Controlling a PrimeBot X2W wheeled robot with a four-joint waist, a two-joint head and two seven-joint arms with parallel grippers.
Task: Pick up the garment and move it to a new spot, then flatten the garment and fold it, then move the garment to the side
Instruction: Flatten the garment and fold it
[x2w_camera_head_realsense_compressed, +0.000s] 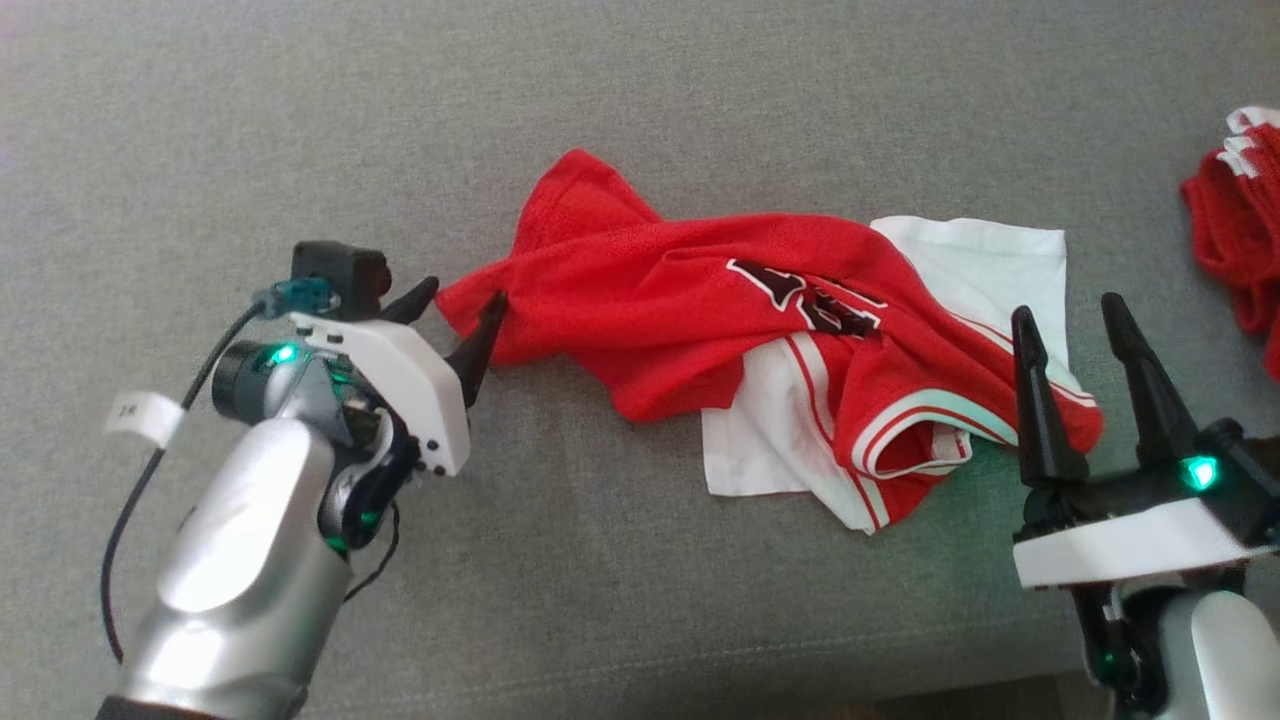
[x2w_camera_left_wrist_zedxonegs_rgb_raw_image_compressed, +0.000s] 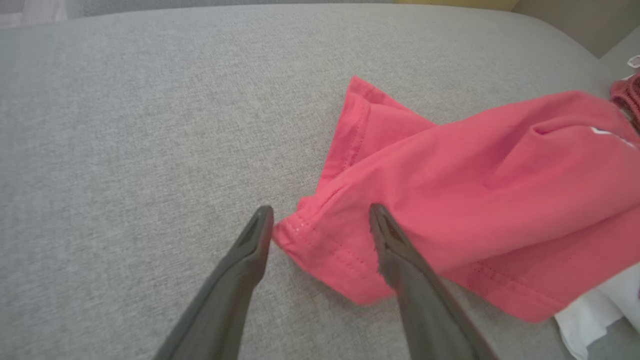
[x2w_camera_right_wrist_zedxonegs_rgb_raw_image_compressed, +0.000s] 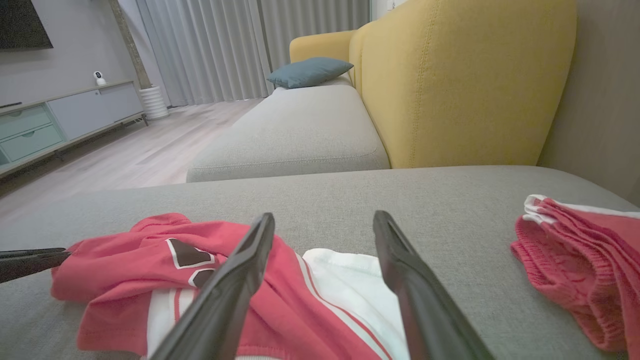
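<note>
**Soft jersey, open jaws: take it by the hem**

The garment (x2w_camera_head_realsense_compressed: 690, 300), a red mesh jersey with white trim and a dark number, lies crumpled in the middle of the grey seat cushion (x2w_camera_head_realsense_compressed: 300, 120). It is bunched lengthwise with white cloth (x2w_camera_head_realsense_compressed: 985, 260) showing under its right end. I cannot tell whether that cloth belongs to the same piece. A second red garment (x2w_camera_head_realsense_compressed: 1235, 230) sits well apart at the far right.

The left gripper (x2w_camera_left_wrist_zedxonegs_rgb_raw_image_compressed: 320, 214) has its jaws spread wide and holds nothing. Its two fingers straddle the stitched hem corner (x2w_camera_left_wrist_zedxonegs_rgb_raw_image_compressed: 310, 240) at the jersey's left end, with the cloth lying between them but not pinched. The right gripper (x2w_camera_head_realsense_compressed: 1067, 308) is likewise open and empty, just beside the trimmed right end.

By the look of it the fabric is light, limp and thin, with no stiffness to help a lift. It will likely drape and stretch from whatever point is pinched, and a single grip would leave it hanging in a rope. The doubled hem and the banded trim look like the best holds — thicker, less slippery and easier to find again when flattening. A grip at each end should keep it spread, provided the jaws catch the red layer and not just the white.
</note>
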